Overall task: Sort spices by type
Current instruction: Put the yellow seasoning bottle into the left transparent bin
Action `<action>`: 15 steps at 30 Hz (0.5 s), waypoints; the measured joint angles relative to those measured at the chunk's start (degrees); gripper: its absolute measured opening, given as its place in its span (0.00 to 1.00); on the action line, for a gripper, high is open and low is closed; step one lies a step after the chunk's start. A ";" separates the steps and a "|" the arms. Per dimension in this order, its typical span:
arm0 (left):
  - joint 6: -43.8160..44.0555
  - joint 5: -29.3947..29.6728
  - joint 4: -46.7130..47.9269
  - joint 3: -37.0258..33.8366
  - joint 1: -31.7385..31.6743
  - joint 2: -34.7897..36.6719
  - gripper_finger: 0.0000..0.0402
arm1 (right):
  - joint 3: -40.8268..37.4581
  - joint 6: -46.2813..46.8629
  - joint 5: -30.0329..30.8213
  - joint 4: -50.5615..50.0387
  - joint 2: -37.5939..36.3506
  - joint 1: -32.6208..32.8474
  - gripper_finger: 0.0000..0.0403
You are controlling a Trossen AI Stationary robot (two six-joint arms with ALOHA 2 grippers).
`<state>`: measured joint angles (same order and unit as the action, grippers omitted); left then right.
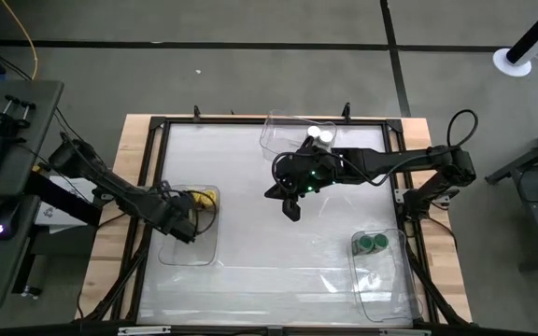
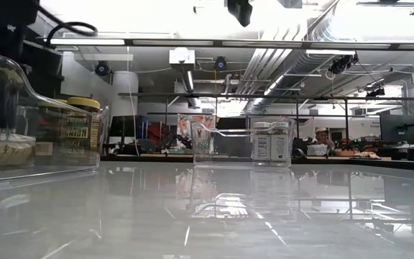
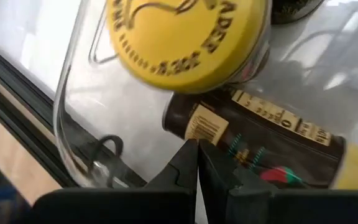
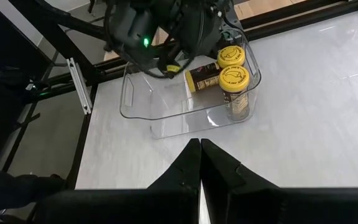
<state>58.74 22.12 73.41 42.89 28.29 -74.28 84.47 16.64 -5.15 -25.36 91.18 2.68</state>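
Note:
Three yellow-lidded spice jars are in a clear bin at the table's left. Two stand upright, and one lies on its side on the bin's floor. My left gripper is shut, points steeply down into this bin, and its tips are at the lying jar's bottom end. My right gripper is shut and empty, high over the table's middle. White-lidded jars stand in a far bin. Green-lidded jars stand in a bin at the near right. My left gripper has its shut fingertips right beside the lying jar's side near its bottom end, coming from above. Whether they touch the jar, I cannot tell. The jar lies flat on the bin's floor with its yellow lid away from the fingers.
A black frame runs round the white table top, with a wooden border outside it. The middle of the table between the three bins is bare white surface. A desk with a keyboard and mouse stands left of the table.

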 joint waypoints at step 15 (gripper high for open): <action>-6.76 2.92 -3.99 0.24 0.83 -7.36 0.00 | 0.00 0.04 0.00 0.00 0.00 0.00 0.00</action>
<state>51.98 25.05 69.42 43.13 29.12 -81.65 84.47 16.69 -5.15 -25.37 91.18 2.68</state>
